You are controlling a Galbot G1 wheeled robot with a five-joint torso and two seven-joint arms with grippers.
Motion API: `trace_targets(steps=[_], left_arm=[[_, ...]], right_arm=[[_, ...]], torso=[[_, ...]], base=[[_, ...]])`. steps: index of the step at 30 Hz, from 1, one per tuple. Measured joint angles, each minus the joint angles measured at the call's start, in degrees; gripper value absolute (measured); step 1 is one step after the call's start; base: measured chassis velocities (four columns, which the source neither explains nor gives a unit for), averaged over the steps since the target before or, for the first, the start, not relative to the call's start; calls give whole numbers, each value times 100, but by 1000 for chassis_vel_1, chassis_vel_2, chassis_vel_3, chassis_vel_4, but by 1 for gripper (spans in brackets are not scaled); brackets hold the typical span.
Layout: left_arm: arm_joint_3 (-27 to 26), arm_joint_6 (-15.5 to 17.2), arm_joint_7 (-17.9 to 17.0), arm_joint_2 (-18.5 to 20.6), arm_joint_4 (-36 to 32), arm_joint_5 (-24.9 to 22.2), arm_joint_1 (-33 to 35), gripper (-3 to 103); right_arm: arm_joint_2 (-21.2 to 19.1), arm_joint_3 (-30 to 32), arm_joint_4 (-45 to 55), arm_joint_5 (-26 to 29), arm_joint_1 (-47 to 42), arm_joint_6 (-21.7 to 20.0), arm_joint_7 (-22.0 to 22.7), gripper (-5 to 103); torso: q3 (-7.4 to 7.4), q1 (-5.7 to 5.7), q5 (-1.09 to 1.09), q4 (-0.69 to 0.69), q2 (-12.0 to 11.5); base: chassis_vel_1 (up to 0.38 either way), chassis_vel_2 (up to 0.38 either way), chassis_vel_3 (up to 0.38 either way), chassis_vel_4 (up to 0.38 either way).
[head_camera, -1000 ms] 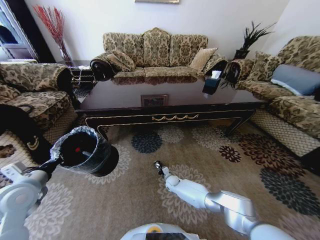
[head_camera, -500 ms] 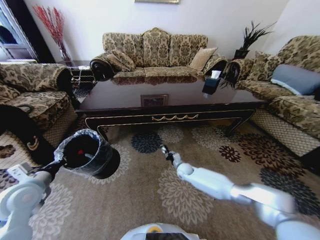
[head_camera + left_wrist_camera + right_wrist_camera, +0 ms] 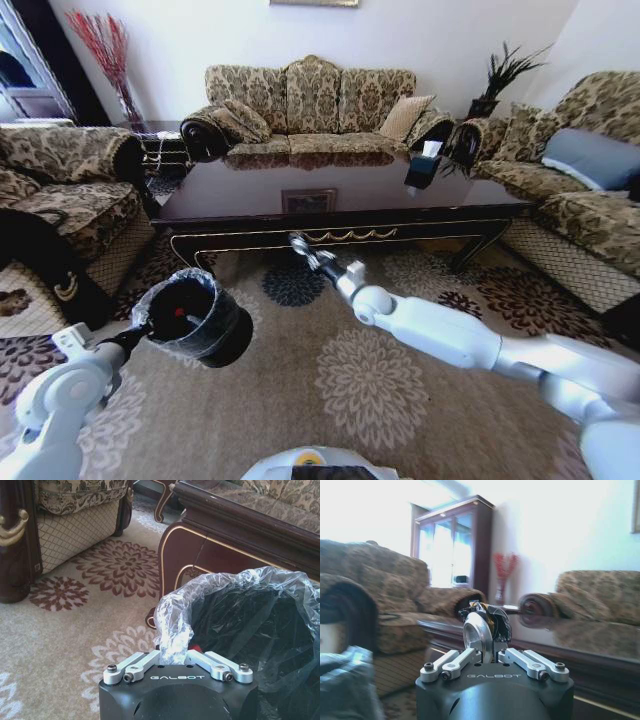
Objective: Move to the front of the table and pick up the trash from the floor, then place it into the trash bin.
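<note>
Right gripper (image 3: 303,249) has been raised off the beige flower-medallion carpet (image 3: 400,400) toward the dark wood table (image 3: 330,215) — pinched on a round silvery disc, probably the trash (image 3: 477,630). Black bag-lined bin (image 3: 195,315) is gripped by its rim in the left gripper (image 3: 174,661), red-capped item inside. "GALBOT" is printed on both grippers.

open carpet (image 3: 420,330) lies between the raised right pincer (image 3: 303,250) and the trash bin (image 3: 196,318) (held up on the left); the table (image 3: 340,200) blocks the way ahead, with sofas (image 3: 60,190) closing both sides.
</note>
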Motion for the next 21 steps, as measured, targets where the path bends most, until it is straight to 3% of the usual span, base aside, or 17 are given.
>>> trace_targets(steps=[7,9,11,15,21], left_arm=[[-80,0,-1,-19,-12,-6,11,4],[-82,0,-1,-15,-19,-7,8,4],[-85,1,-1,-15,-19,-8,6,4],[-152,0,-3,-48,-33,-4,38,4],[-242,0,-1,-112,-139,-11,62,4]], right_arm=[[697,-789,-72,47,725,162,-113,10],[1137,-1028,-353,18,993,367,-315,10],[1263,-1066,-421,7,1038,419,-358,10],[2105,-1244,-802,-42,1255,705,-520,10],[2459,-1468,-797,-20,1244,731,-414,10]], torso=[[0,0,0,2,0],[0,0,-1,0,0],[0,0,-1,-2,0],[1,0,-2,4,0],[0,0,0,-1,0]], base=[[0,0,0,0],[0,0,0,0],[0,0,0,0],[0,0,0,0],[0,0,0,0]])
